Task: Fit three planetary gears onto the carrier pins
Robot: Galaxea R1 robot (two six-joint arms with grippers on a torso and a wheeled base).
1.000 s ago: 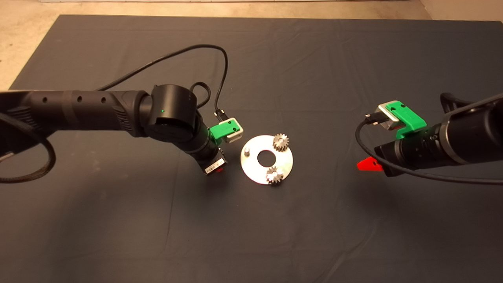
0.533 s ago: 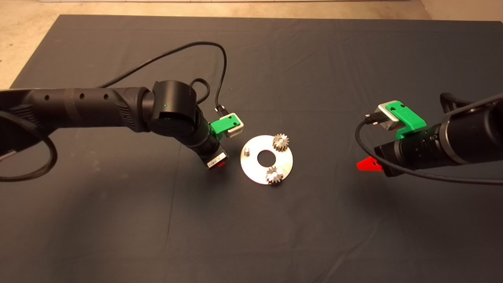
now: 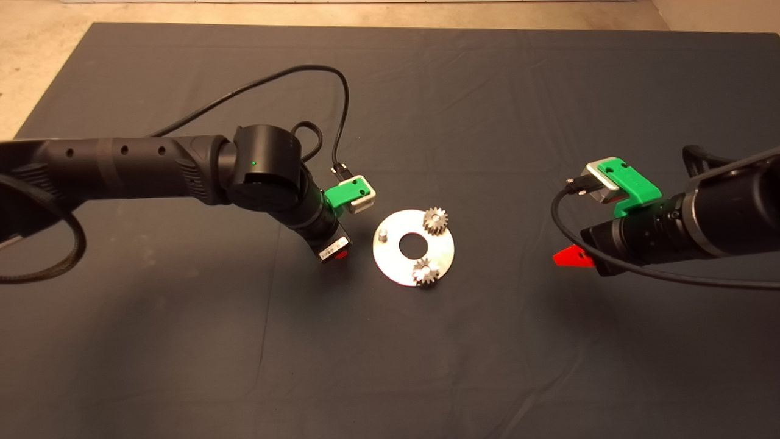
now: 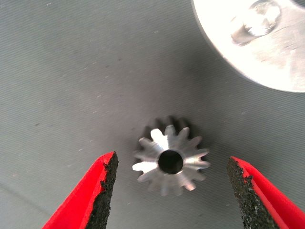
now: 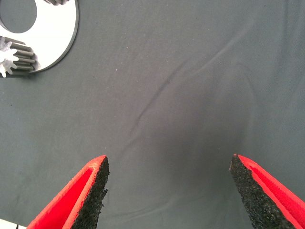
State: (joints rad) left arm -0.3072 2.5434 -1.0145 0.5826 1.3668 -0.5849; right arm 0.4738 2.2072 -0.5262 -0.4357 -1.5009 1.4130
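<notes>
The shiny round disc (image 3: 396,268) lies mid-mat. Two planetary gears (image 3: 435,220) (image 3: 425,272) sit on two of its carrier pins. The third pin (image 3: 383,235) stands bare on the disc's left side. My left gripper (image 3: 341,255) hangs just left of the disc, and in the head view its wrist hides the third gear. In the left wrist view that gear (image 4: 170,161) lies flat on the mat between the open fingers (image 4: 102,181), untouched, with the bare pin (image 4: 257,19) nearby. My right gripper (image 5: 169,163) is open and empty, hovering right of the disc (image 5: 57,33).
The dark mat (image 3: 390,366) has light wrinkles. A black cable (image 3: 274,79) loops above the left arm. Pale floor (image 3: 36,49) shows past the mat's far and left edges.
The left wrist has shifted slightly away from the camera while staying left of the disc. The right arm, the disc and both mounted gears have not moved.
</notes>
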